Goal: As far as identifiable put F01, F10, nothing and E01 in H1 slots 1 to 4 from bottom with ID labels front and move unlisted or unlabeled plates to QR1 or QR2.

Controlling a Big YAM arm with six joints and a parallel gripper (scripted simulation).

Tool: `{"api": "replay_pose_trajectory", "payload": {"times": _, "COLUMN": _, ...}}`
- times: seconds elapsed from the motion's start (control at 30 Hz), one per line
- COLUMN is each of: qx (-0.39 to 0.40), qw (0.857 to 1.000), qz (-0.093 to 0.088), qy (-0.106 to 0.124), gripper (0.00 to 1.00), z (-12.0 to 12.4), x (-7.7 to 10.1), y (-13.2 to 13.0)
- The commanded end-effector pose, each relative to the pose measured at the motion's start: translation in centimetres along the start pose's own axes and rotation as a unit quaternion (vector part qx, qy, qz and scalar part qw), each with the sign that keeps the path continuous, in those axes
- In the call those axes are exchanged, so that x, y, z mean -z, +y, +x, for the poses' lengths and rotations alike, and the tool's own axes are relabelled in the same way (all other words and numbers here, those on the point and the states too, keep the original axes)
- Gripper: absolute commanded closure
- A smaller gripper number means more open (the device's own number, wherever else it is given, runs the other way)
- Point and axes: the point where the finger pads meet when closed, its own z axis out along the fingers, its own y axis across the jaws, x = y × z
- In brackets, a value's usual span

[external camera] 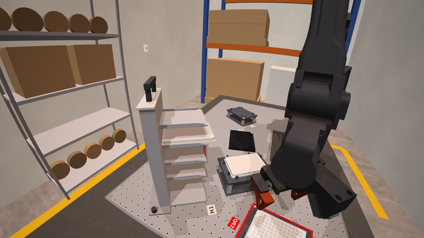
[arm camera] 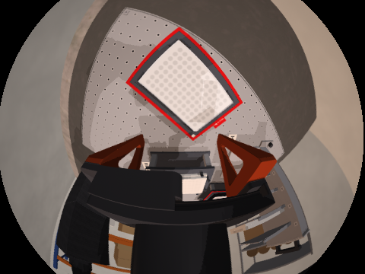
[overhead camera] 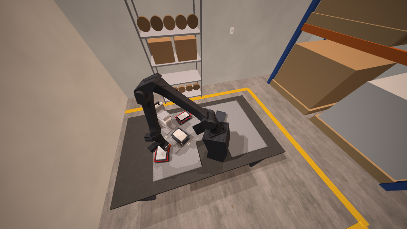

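Note:
The plate hotel H1 (external camera: 174, 149) stands on the deck with one white plate (external camera: 188, 134) on an upper shelf, its front end jutting past the shelf edge. The lower shelves look empty. A white plate (external camera: 278, 237) lies flat in the red-framed nest QR2; it also shows in the wrist view (arm camera: 185, 87). Another white plate (external camera: 244, 163) sits on a dark raised nest beside the hotel. A further plate (overhead camera: 182, 116) lies in the other red-framed nest. My gripper (external camera: 277, 197) is open and empty, hovering above the QR2 plate's near end; its fingers also show in the wrist view (arm camera: 182, 154).
A flat black pad (external camera: 242, 140) and a dark raised nest (external camera: 241, 115) lie behind the plates. The arm's black base block (overhead camera: 216, 141) stands on the deck. Grey wire shelving (external camera: 43, 74) stands beyond the yellow floor line.

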Motion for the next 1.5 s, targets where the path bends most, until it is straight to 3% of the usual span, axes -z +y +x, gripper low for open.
{"api": "replay_pose_trajectory", "payload": {"times": 0.0, "qx": 0.0, "qw": 1.0, "qz": 0.006, "qy": -0.006, "gripper": 0.0, "z": -0.4, "x": 0.3, "y": -0.7}}
{"api": "replay_pose_trajectory", "payload": {"times": 0.67, "qx": 0.0, "qw": 1.0, "qz": 0.006, "qy": -0.006, "gripper": 0.0, "z": -0.4, "x": 0.3, "y": -0.7}}
{"api": "replay_pose_trajectory", "payload": {"times": 0.7, "qx": 0.0, "qw": 1.0, "qz": -0.004, "qy": 0.002, "gripper": 0.0, "z": 0.6, "x": 0.1, "y": -0.3}}
{"api": "replay_pose_trajectory", "payload": {"times": 0.73, "qx": 0.0, "qw": 1.0, "qz": 0.005, "qy": -0.004, "gripper": 0.0, "z": 0.2, "x": 1.3, "y": -1.0}}
{"api": "replay_pose_trajectory", "payload": {"times": 0.93, "qx": -0.002, "qw": 1.0, "qz": 0.012, "qy": -0.009, "gripper": 0.0, "z": -0.4, "x": 1.8, "y": -1.6}}
{"api": "replay_pose_trajectory", "payload": {"times": 1.47, "qx": -0.001, "qw": 1.0, "qz": 0.005, "qy": -0.006, "gripper": 0.0, "z": -0.3, "x": 4.4, "y": -0.5}}
